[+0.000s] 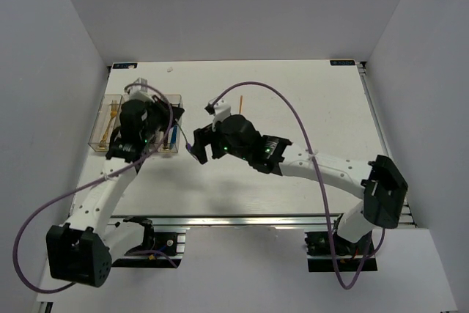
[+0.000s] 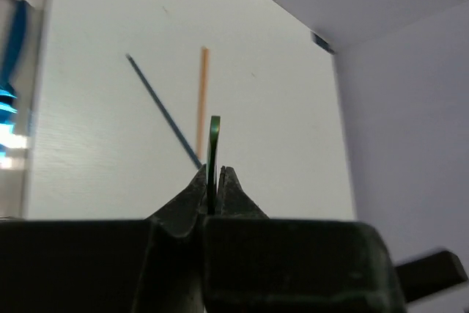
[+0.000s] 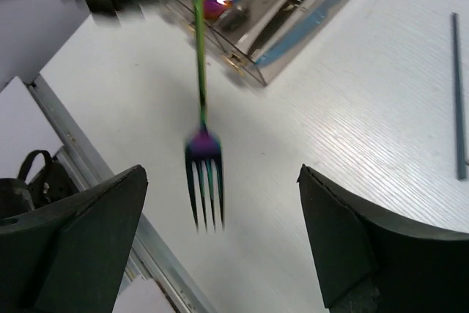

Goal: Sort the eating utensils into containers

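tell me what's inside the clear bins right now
A gold fork lies near the left end of the clear bins, a blue utensil near the right end. The left arm partly covers the middle compartments, so their contents can be seen only in part.

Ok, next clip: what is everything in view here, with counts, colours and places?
row of clear plastic bins: one, transparent, far left of the table
gold metal fork: one, in a left-hand bin
blue utensil: one, in a bin, type unclear
iridescent green-purple fork: one, hanging tines down above the table
thin orange stick: one, lying mid-table
thin dark blue stick: one, lying angled beside the orange one
white table: one
left gripper: shut on the hanging fork's handle
right gripper: open, fingers either side of the tines, apart from them
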`<state>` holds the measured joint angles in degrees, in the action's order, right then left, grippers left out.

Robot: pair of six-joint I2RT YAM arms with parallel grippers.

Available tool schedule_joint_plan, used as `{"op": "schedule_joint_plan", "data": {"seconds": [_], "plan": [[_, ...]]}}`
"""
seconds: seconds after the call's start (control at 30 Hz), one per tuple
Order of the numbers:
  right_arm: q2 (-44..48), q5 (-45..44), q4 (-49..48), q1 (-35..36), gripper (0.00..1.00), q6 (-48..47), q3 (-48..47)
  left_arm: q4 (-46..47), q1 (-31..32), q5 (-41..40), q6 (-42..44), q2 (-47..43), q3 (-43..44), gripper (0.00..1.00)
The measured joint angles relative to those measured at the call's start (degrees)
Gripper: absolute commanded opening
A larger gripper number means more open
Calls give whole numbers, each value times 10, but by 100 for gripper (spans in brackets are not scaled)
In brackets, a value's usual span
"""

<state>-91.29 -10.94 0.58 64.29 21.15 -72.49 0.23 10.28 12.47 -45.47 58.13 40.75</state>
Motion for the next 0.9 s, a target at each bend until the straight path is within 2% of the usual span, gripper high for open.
{"op": "schedule_joint_plan", "data": {"seconds": [0.1, 0.2, 0.3, 0.4, 0.53, 0.63, 0.9], "plan": [[49, -3, 8, -29, 89, -1, 41, -103, -1, -73, 111, 66, 126, 0], [110, 2, 10, -97, 89, -1, 97, -177, -8, -172, 217, 133, 220, 0], [154, 7, 13, -167, 89, -1, 149, -218, -31, -277, 309, 200, 281, 0], [184, 11, 26, -192, 89, -4, 191, -221, -58, -409, 389, 265, 322, 0], [220, 42, 33, -190, 89, -8, 241, -145, -96, -553, 515, 360, 386, 0], [243, 68, 29, -189, 89, -7, 272, -46, -120, -612, 609, 399, 387, 0], [253, 123, 13, -189, 89, -3, 293, 186, -170, -657, 763, 464, 360, 0]]}}
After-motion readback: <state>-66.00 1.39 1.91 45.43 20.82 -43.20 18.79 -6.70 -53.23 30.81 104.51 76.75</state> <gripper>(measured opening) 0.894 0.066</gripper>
